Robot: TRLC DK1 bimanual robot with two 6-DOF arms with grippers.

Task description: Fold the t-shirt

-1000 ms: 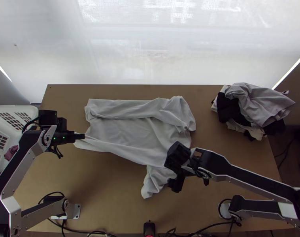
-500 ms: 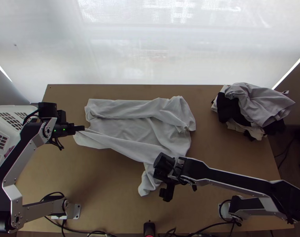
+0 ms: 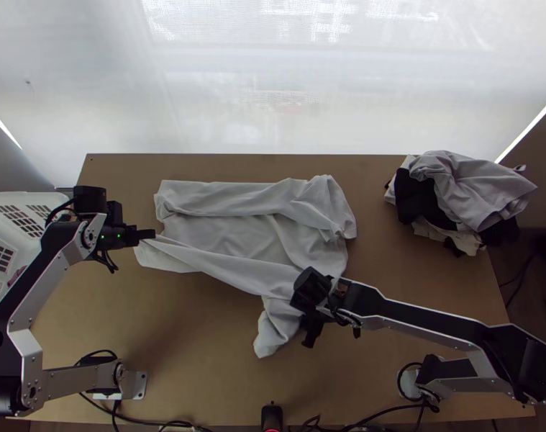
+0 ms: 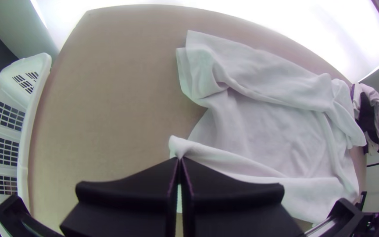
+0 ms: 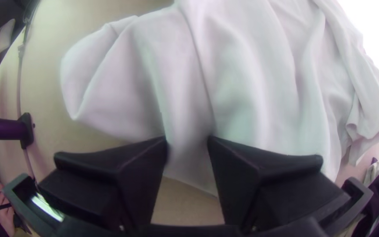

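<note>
T-shirt (image 3: 237, 234): mid-bench (image 3: 201, 389), far side lapped inward in a loose band (image 3: 222, 194), presumably to narrow it.
Left end effector (image 4: 180, 160): towards the bench's left edge, clamped on the near hem corner, likely anchoring that side for its own fold.
Right end effector (image 5: 188, 142): fingers apart over the sleeve (image 3: 273, 335) that points to the near edge, probably to gather it in.
Clothes pile (image 3: 460, 198): far right corner, leaving folding room.
Top view: whole outline, both arms.
Left wrist view: the pinch itself.
Right wrist view: the gap, cloth unclamped.
</note>
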